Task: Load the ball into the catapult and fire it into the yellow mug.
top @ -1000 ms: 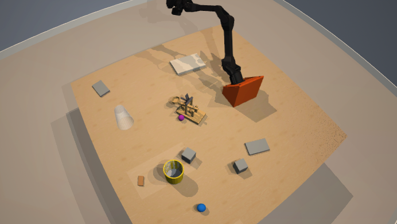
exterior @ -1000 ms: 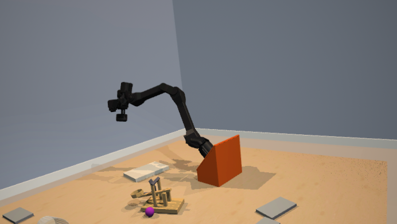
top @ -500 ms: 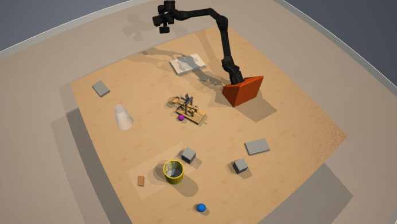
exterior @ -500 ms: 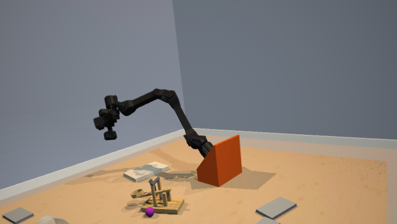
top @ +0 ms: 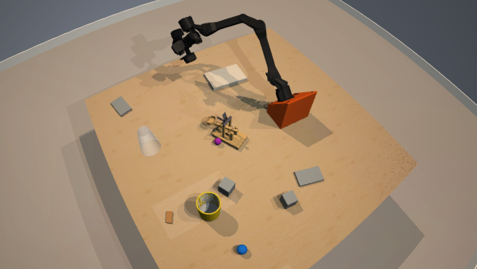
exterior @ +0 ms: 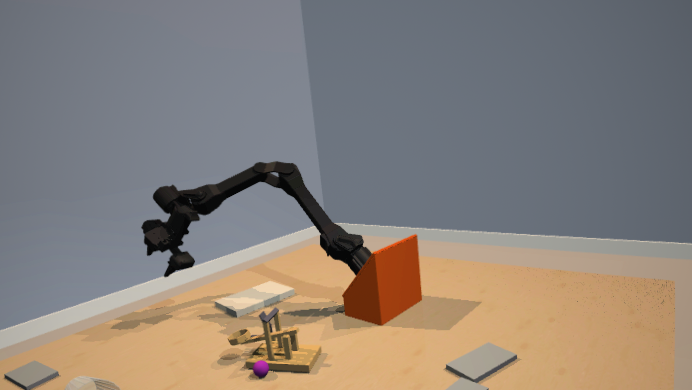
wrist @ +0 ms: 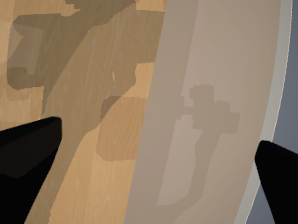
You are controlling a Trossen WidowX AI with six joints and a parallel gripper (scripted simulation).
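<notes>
A purple ball (top: 218,141) (exterior: 260,369) rests on the table against or close beside the base of the wooden catapult (top: 238,141) (exterior: 301,361). The catapult's round cup (top: 209,120) (exterior: 239,337) points to the back left in the top view and looks empty. The yellow mug (top: 209,214) stands upright toward the front in the top view, with no ball visible inside. A blue ball (top: 242,249) lies beyond it near the front. My gripper (top: 180,55) (exterior: 159,261) (wrist: 164,140) is open and empty, raised high near the back table edge, well away from the catapult.
A white slab (top: 225,77) (exterior: 256,298) lies behind the catapult. The orange base block (top: 297,111) (exterior: 399,280) carries my arm. A grey cube (top: 227,186) stands beside the mug, another grey cube (top: 289,199) farther right. A whitish cone (top: 149,142) lies left. An orange tile (top: 169,217) lies left of the mug.
</notes>
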